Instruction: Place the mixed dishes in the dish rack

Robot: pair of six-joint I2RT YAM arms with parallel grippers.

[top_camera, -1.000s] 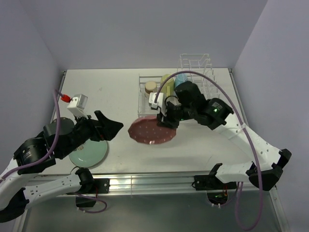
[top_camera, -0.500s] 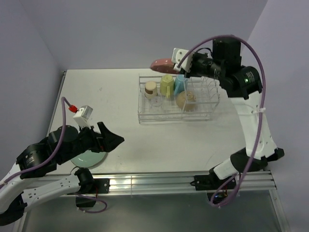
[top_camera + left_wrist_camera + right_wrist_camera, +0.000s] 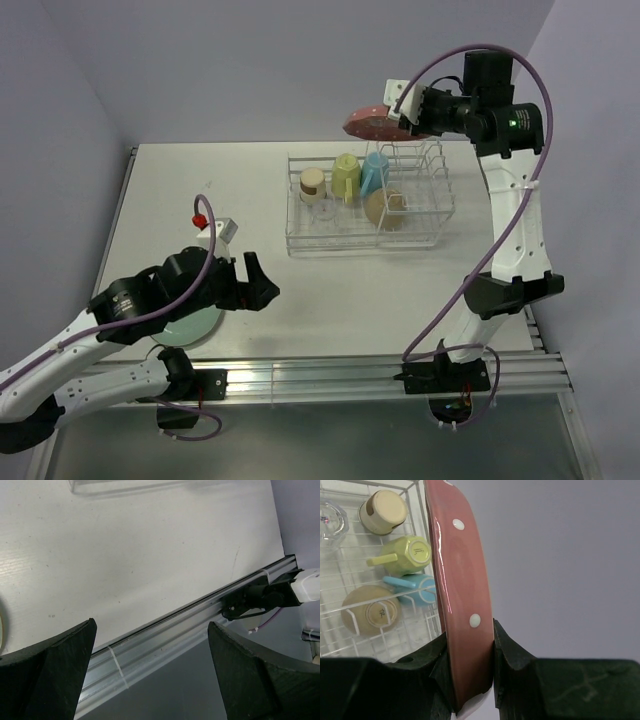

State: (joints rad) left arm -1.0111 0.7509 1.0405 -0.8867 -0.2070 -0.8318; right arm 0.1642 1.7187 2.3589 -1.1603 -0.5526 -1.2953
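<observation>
While I watched the overhead view, the left gripper (image 3: pixel 262 287) hung over the near part of the table (image 3: pixel 200 190), left of centre. Its fingers (image 3: pixel 55 675) were spread wide apart with nothing between them. On its wrist camera I saw mostly bare tabletop and the aluminium rail (image 3: pixel 165 635) at the near edge.

Just under that arm, the mint-green plate (image 3: pixel 196 328) lay flat on the table near the near edge. The arm hid most of it.

Farther back and to the right stood the white wire dish rack (image 3: pixel 360 249). At its left end I made out the small metallic-tan cup (image 3: pixel 313 183), with the clear glass (image 3: pixel 322 212) just nearer. The yellow-green mug (image 3: pixel 346 176) and the light-blue mug (image 3: pixel 375 172) sat side by side in the middle along the far side. The cream bowl (image 3: pixel 385 208) rested just near of the blue mug, beside the upright plate slots.

Farthest away, the right arm reached high. The right gripper (image 3: pixel 470 665) was clamped on the rim of the pink scalloped white-dotted plate (image 3: pixel 372 123), one finger on each face. I saw the plate raised in the air above the rack's far side, clear of the wires. On the right wrist camera it appeared edge-on, with the racked dishes below it.
</observation>
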